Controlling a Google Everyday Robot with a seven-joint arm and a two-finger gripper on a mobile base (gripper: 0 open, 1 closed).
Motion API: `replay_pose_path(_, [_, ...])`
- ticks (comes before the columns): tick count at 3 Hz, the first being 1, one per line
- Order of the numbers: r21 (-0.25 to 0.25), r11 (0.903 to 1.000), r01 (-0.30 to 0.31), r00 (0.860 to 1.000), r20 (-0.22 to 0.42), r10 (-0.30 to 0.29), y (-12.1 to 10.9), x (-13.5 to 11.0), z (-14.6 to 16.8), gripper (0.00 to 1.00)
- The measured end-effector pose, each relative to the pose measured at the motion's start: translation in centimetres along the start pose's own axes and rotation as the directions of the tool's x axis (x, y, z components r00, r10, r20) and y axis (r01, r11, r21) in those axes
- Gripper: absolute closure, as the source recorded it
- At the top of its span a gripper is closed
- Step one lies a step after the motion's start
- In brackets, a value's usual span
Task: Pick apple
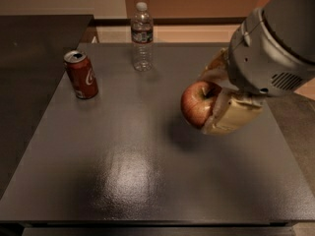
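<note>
The red apple with yellowish streaks hangs in the air above the right half of the dark table, with its shadow on the tabletop below it. My gripper comes in from the upper right and is shut on the apple, one beige finger in front of it and one behind. The grey arm fills the upper right corner.
A red soda can stands at the table's left rear. A clear water bottle stands at the rear edge near the middle. A dark counter lies to the left of the table.
</note>
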State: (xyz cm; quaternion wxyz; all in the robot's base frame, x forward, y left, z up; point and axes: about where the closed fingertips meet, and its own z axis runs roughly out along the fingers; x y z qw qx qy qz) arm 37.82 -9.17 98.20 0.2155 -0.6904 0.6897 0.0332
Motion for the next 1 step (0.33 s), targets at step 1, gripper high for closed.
replay_pose_path(1, [0.0,1.0,0.0,1.0,0.0,0.0,0.0,-0.01,-0.01,1.0])
